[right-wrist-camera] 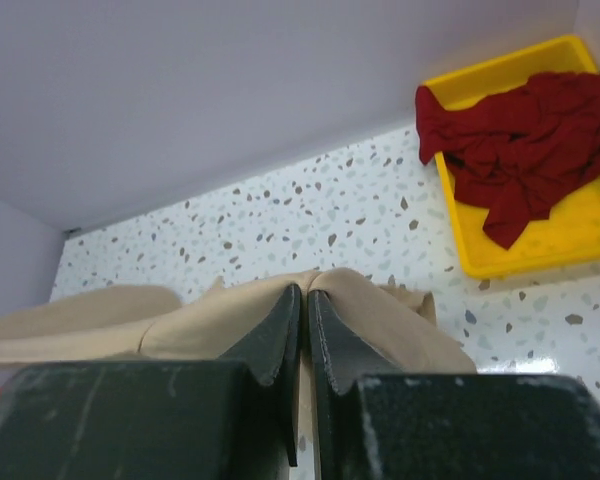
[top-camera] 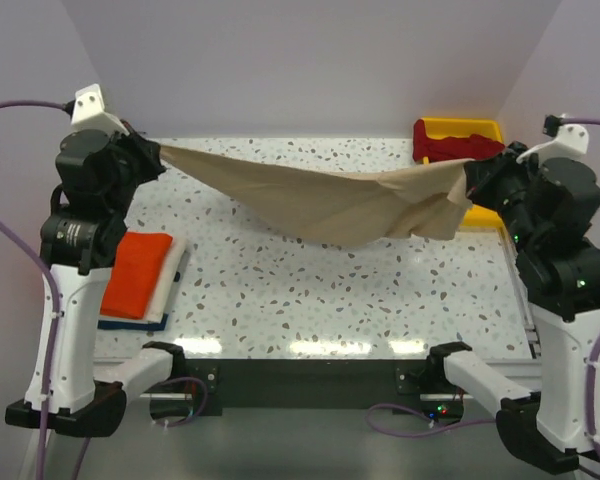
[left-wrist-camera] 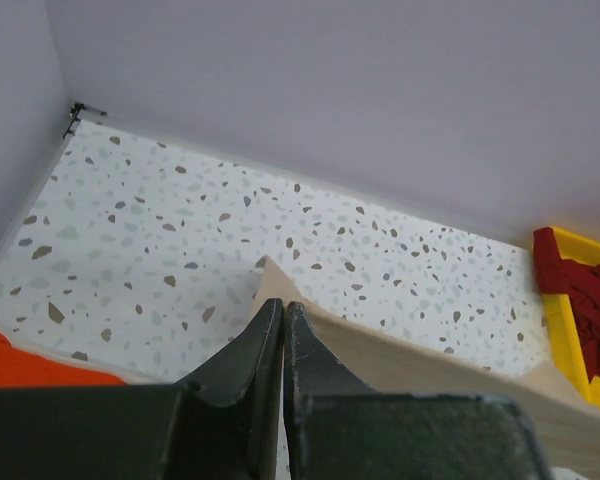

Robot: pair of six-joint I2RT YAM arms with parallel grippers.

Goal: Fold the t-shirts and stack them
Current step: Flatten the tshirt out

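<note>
**Top external view**
- Beige t-shirt: stretched in the air between both arms, above the far half of the tabletop, sagging in the middle, with bunched folds near its right end.
- Left end effector: clamped on the shirt's left end, above the far left corner.
- Right end effector: clamped on the shirt's right end, near the far right corner.
- Orange t-shirt: folded, by the left edge, on top of a white and blue t-shirt.
- Yellow tray: at the far right corner, holding crumpled dark red t-shirts.

**Left wrist view**
- Left end effector: fingers pressed together, with the beige t-shirt pinched between them and running off to the right.
- Orange t-shirt: partly visible at lower left.
- Yellow tray and dark red t-shirts: at the right edge of the view.

**Right wrist view**
- Right end effector: fingers closed on a fold of the beige t-shirt, which spreads to both sides of them.
- Dark red t-shirts: heaped in the yellow tray, one part draped over its left rim.
</note>
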